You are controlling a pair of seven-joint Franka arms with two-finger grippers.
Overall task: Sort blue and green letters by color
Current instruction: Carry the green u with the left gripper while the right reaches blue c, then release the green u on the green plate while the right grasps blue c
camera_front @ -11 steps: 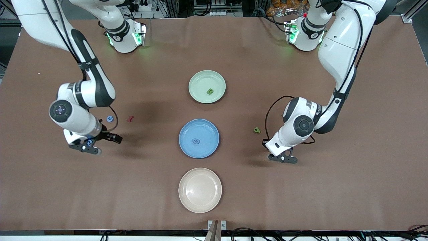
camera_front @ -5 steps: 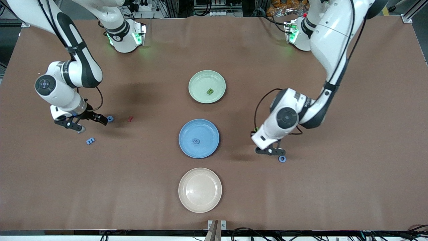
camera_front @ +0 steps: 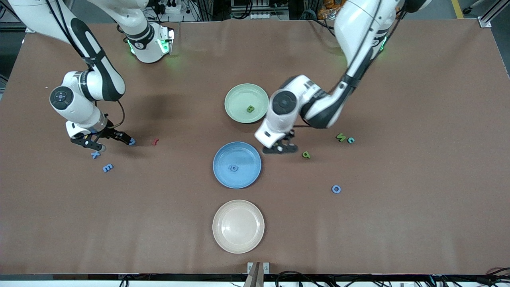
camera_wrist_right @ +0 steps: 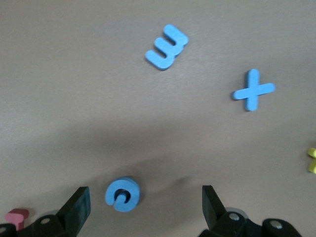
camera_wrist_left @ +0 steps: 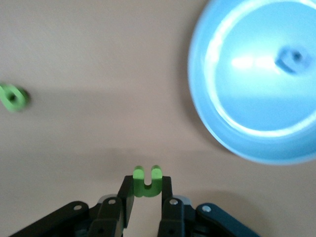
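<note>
From high across the table point(camera_front: 398, 223) we look down at both robots, their bases at the frame's top. Each wrist camera looks steeply down, close to the tabletop. With the left wrist view we share the blue plate point(camera_front: 237, 164) point(camera_wrist_left: 256, 84).

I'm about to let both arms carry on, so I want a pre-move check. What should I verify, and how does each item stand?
1. Left end effector shut on the green letter: ok.
2. Green plate reachable, holding only a green B: ok.
3. Carried letter over the green plate: not ok, it is between the green and blue plate.
4. Right end effector open: ok.
5. Blue round letter between its fingers: ok.
6. Letter free of the dark red letter: ok.
</note>
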